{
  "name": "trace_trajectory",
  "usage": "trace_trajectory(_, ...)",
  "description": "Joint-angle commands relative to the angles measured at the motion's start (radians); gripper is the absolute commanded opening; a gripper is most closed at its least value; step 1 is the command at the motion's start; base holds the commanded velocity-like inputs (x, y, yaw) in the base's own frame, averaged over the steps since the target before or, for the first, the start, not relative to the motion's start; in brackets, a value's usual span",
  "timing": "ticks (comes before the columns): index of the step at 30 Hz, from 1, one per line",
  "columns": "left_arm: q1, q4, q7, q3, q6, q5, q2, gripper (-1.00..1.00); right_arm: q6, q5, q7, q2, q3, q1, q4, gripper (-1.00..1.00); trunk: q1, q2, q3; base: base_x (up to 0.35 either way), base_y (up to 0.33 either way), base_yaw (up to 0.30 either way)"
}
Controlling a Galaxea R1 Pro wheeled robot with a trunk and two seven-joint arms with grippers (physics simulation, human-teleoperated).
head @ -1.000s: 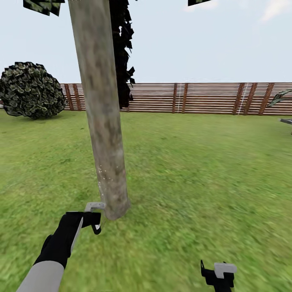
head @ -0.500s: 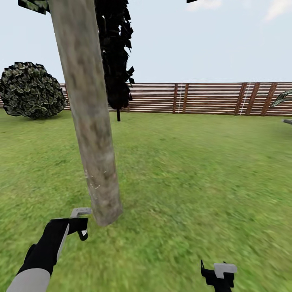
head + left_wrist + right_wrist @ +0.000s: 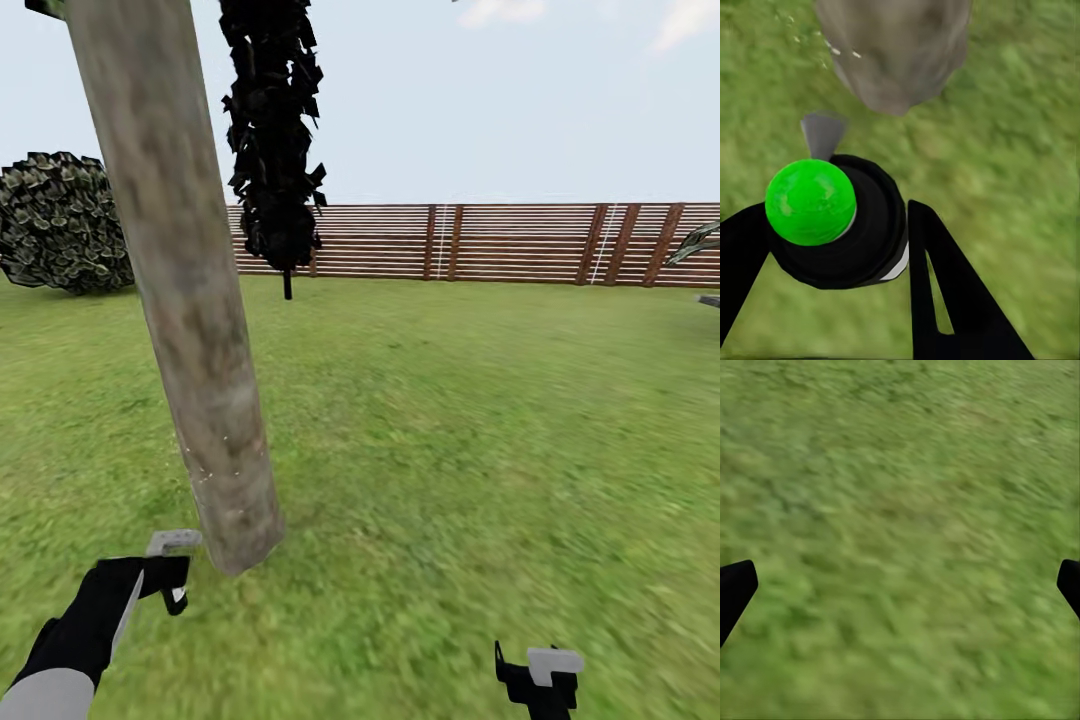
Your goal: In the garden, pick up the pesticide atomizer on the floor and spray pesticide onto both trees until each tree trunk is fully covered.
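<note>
Black fingers of the left gripper (image 3: pixel 832 247) are clamping the pesticide atomizer (image 3: pixel 832 225), a dark round body topped by a bright green ball, with its grey nozzle (image 3: pixel 821 135) pointing at the base of the tree trunk (image 3: pixel 896 52). From the head camera the atomizer's body is hidden behind the left gripper (image 3: pixel 165 580); a grey part of the gripper is showing just beside the trunk's foot, though contact cannot be judged. Low at the frame's edge, the right gripper (image 3: pixel 535 680) is hanging over the floor (image 3: pixel 450 480), partly cut off; its wrist camera is catching two black fingertips (image 3: pixel 735 589) at opposite borders, spread wide with nothing between them but blurred grass (image 3: pixel 900 540). Fine white specks of pesticide (image 3: pixel 205 470) are dotting the lower part of the tree trunk (image 3: pixel 190 300), too small to judge coverage. Its crown is cut off above. Farther back, a dark conifer (image 3: pixel 272 140) is standing before the slatted fence (image 3: pixel 500 243), and a round shrub (image 3: pixel 60 220) is sitting partly hidden behind the trunk
</note>
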Motion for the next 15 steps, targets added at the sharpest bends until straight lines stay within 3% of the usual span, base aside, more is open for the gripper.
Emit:
trace_trajectory(1,0.002,0.007,0.000,0.009,-0.004,0.003,0.004,-1.00,0.000,0.000,0.000,0.000,0.000,0.000,0.000,1.00,0.000,0.000,0.000,0.029,-0.021,0.000)
trace_trajectory(3,0.026,0.055,0.000,0.008,-0.061,0.003,-0.006,-1.00,0.000,0.000,0.000,0.000,0.000,0.000,0.000,1.00,0.000,0.000,0.000,0.009,-0.007,0.000)
trace_trajectory(7,0.036,0.180,-0.001,0.001,-0.148,-0.011,-0.076,-1.00,0.000,0.000,0.000,0.000,0.000,0.000,0.000,1.00,0.000,0.000,0.000,0.002,-0.001,0.000)
trace_trajectory(9,0.036,0.190,-0.001,0.004,-0.154,-0.021,-0.075,-1.00,0.000,0.000,0.000,0.000,0.000,0.000,0.000,1.00,0.000,0.000,0.000,0.000,0.000,0.000)
trace_trajectory(11,0.036,0.188,0.000,0.013,-0.155,-0.024,-0.053,-1.00,0.000,0.000,0.000,0.000,0.000,0.000,0.000,1.00,0.000,0.000,0.000,0.000,0.000,0.000)
trace_trajectory(14,0.036,0.191,0.010,0.020,-0.151,-0.019,0.047,-1.00,0.000,0.000,0.000,0.000,0.000,0.000,0.000,1.00,0.000,0.000,0.000,0.000,0.000,0.000)
trace_trajectory(15,0.036,0.193,0.012,0.021,-0.151,-0.019,0.057,-1.00,0.000,0.000,0.000,0.000,0.000,0.000,0.000,1.00,0.000,0.000,0.000,0.000,0.000,0.000)
